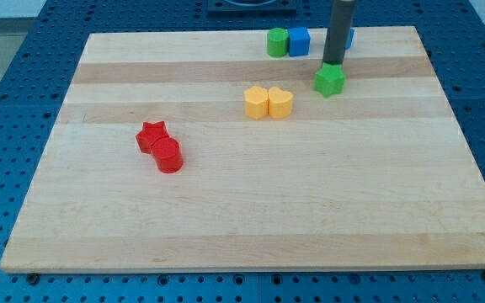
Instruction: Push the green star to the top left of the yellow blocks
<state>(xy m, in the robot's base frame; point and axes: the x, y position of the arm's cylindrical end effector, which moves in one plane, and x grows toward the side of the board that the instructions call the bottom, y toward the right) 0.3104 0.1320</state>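
The green star (pixel 330 82) lies on the wooden board at the view's upper right. My tip (pixel 333 64) stands just above it, touching or nearly touching its top edge. Two yellow blocks sit side by side to the star's lower left: a yellow hexagon-like block (pixel 257 102) and a yellow heart (pixel 280 102). The star is to the right of and slightly above the yellow pair.
A green cylinder (pixel 277 42) and a blue cube (pixel 299 41) sit near the board's top edge, left of the rod. Another blue block (pixel 349 37) is mostly hidden behind the rod. A red star (pixel 151 136) and a red cylinder (pixel 168 156) lie at the left.
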